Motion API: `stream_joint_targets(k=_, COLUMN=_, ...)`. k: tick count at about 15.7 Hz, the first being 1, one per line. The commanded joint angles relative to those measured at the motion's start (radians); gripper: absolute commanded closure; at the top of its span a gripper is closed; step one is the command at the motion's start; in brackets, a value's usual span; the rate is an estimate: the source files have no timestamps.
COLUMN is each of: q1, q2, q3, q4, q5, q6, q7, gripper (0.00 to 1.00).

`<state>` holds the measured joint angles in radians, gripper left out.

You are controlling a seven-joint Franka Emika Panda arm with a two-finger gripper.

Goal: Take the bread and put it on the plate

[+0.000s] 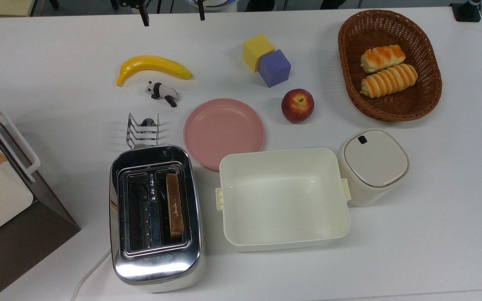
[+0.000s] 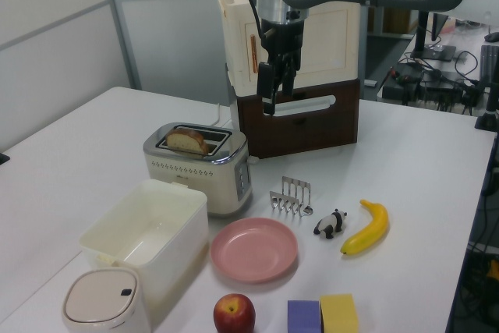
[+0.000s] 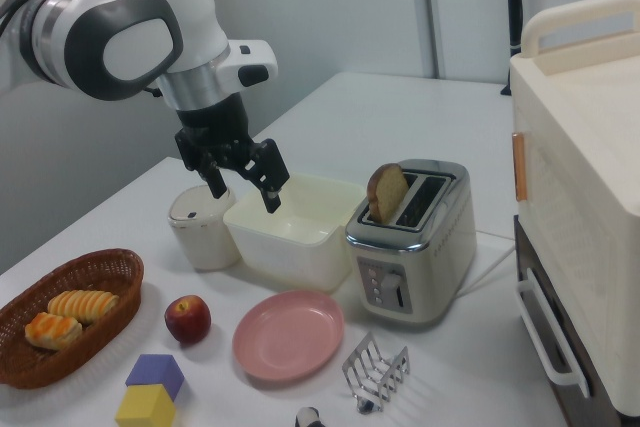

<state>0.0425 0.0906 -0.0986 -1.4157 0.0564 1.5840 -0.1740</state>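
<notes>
While the bread (image 1: 174, 205) stands upright in the toaster (image 3: 412, 243) slot beside the bare plate (image 1: 223, 132), the gripper (image 3: 245, 187) hangs high with fingers spread, holding nothing.

White table (image 1: 433, 200), pink plate (image 1: 223, 131), toaster (image 1: 155, 255), tub (image 1: 283, 200), basket (image 1: 389, 110), banana (image 1: 153, 67), apple (image 1: 297, 105)

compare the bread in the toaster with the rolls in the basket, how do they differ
The bread is one flat slice standing on edge in a toaster slot; the rolls are two plump ridged loaves lying in the basket. The bread is plain tan with a brown crust; the rolls carry orange stripes. Both are baked goods.
</notes>
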Motion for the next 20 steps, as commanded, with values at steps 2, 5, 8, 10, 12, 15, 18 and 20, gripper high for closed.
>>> stream_joint_targets(k=2, q1=-0.001, q2=-0.015, q3=-0.012, q4=-0.020, q5=0.002, q6=-0.015, q7=-0.067, gripper=0.00)
stream_joint_targets(k=5, q1=0.000, q2=-0.011, q3=-0.010, q4=-0.022, q5=0.002, q6=-0.015, q7=-0.073, gripper=0.00)
stream_joint_targets(k=8, q1=0.002, q2=-0.012, q3=-0.010, q4=-0.022, q5=0.002, q6=-0.015, q7=-0.079, gripper=0.00)
stream_joint_targets(k=10, q1=0.002, q2=-0.012, q3=-0.010, q4=-0.022, q5=0.002, q6=-0.016, q7=-0.079, gripper=0.00)
stream_joint_targets(k=12, q1=0.002, q2=-0.012, q3=-0.010, q4=-0.022, q5=0.002, q6=-0.016, q7=-0.079, gripper=0.00)
stream_joint_targets(k=15, q1=0.002, q2=-0.012, q3=-0.009, q4=-0.022, q5=0.002, q6=-0.015, q7=-0.079, gripper=0.00)
stream_joint_targets(k=18, q1=0.003, q2=-0.009, q3=-0.010, q4=-0.022, q5=0.002, q6=-0.015, q7=-0.079, gripper=0.00)
stream_joint_targets(k=20, q1=0.003, q2=-0.006, q3=-0.009, q4=-0.022, q5=0.002, q6=-0.012, q7=-0.079, gripper=0.00)
